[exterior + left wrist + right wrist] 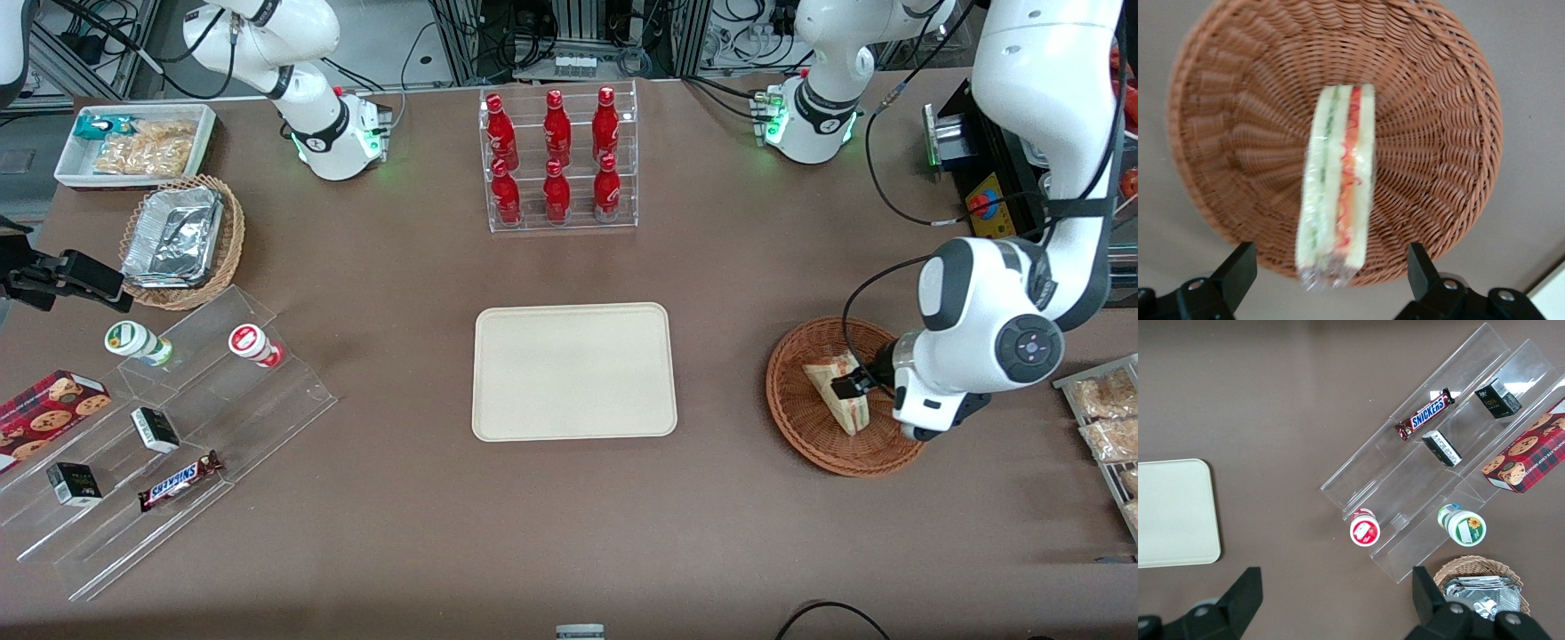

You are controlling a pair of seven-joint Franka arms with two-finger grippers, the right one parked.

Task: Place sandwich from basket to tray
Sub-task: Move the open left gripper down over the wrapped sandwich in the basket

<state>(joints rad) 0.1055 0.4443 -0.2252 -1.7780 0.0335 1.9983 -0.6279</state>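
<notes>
Sandwich (1336, 180) sits in basket (800, 425), right of frame in the front view. Our claw (1331, 273) hangs open, straddling it. Risk: wrap is slick, so we could pinch film and drop it short of tray (573, 371).

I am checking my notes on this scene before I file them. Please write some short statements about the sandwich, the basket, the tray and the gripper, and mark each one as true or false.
1. The sandwich lies in the basket. True.
2. The tray already holds a sandwich. False: nothing lies on the tray.
3. The gripper hangs over the basket with its fingers open, one on each side of the sandwich. True.
4. The gripper has lifted the sandwich clear of the basket. False: the fingers stand apart from the sandwich, which rests in the basket.
5. The basket stands on the tray. False: it stands on the table, toward the working arm's end, apart from the tray.
</notes>
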